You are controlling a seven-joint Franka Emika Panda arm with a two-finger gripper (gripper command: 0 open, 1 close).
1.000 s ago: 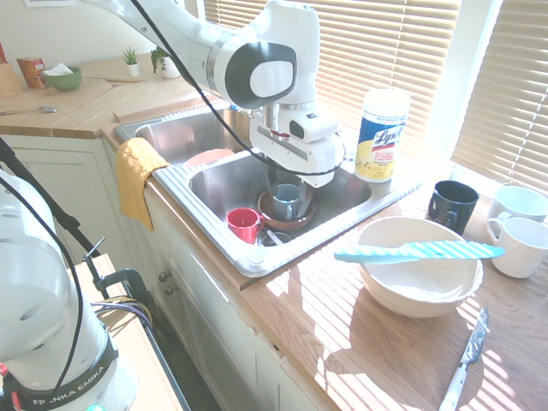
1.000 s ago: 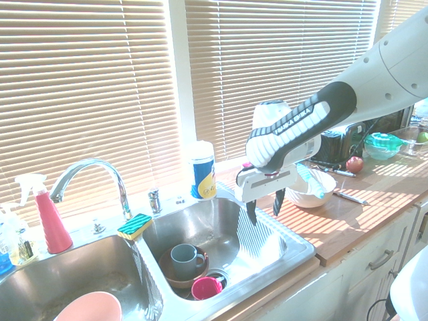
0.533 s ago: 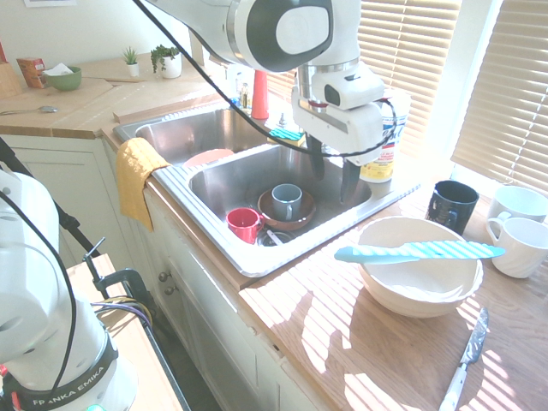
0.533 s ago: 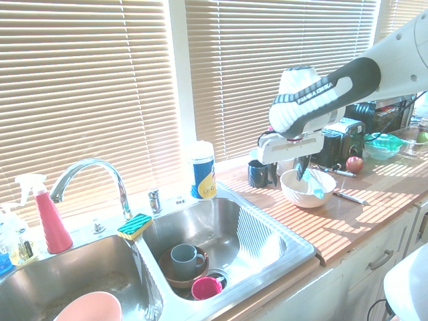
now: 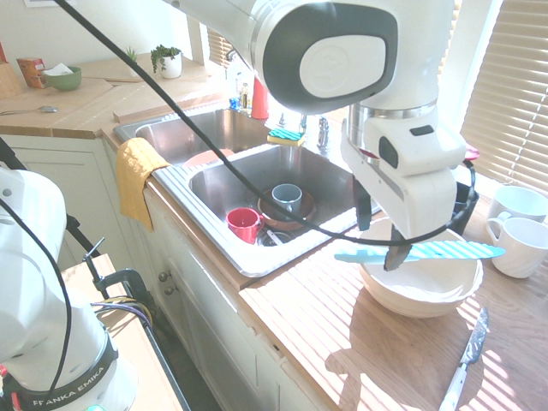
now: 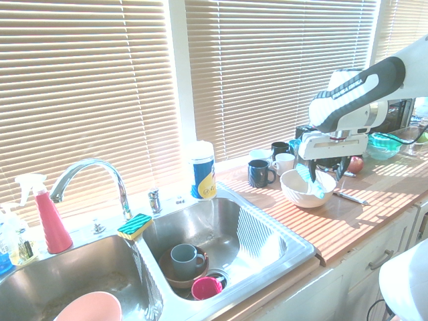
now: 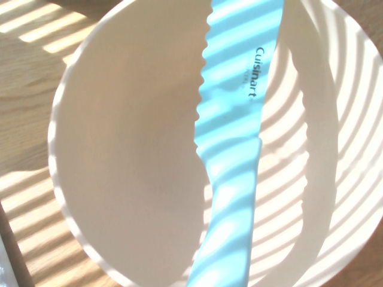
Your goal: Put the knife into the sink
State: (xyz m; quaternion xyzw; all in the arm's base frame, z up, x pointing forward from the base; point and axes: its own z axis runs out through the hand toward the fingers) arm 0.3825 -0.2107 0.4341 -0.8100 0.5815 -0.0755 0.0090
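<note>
The knife (image 7: 233,149) (printed "Cuisinart") lies across the white bowl (image 7: 119,167).

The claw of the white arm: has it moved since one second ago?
Yes. The claw went from over the shiny steel sink toward the wide white bowl, and now hangs open over the long turquoise knife.

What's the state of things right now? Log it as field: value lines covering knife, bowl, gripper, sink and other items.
knife: turquoise knife lies flat across the rim of the white bowl, not in the sink
gripper: gripper open, fingers pointing down over the knife's handle end, holding nothing
sink: sink, right basin holds a grey mug on a brown dish and a red cup
other: silver knife on the counter beside the bowl; dark mug behind the bowl
task status: knife not yet grasped
</note>
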